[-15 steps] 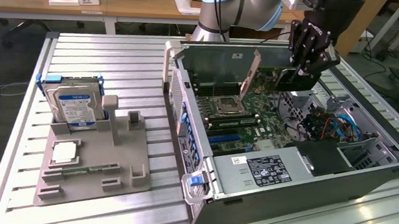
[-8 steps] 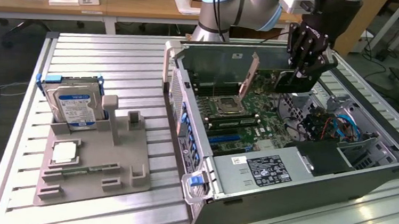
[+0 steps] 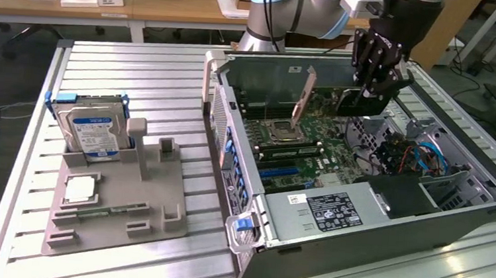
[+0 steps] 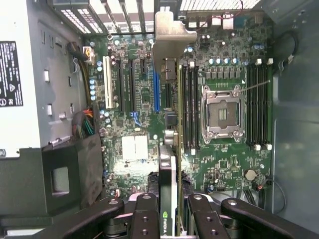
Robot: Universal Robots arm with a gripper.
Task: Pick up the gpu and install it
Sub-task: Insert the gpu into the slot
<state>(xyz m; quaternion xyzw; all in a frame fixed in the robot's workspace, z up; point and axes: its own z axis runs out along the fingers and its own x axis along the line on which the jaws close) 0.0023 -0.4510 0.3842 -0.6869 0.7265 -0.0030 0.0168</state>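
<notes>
Gripping thin dark green-black gpu (image 4: 172, 45) edge-down in black end effector (image 4: 174, 221), long axis parallel to narrow blue plastic slot (image 4: 156, 92) just beside.

1 gpu (image 3: 357, 105), 1 tool (image 3: 377, 89), 1 hard drive (image 3: 90, 130), 1 PC case (image 3: 383, 224), 1 grey parts stand (image 3: 127, 217).

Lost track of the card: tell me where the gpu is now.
The gpu hangs in the gripper over the motherboard inside the open computer case, at the exterior view's right.
</notes>
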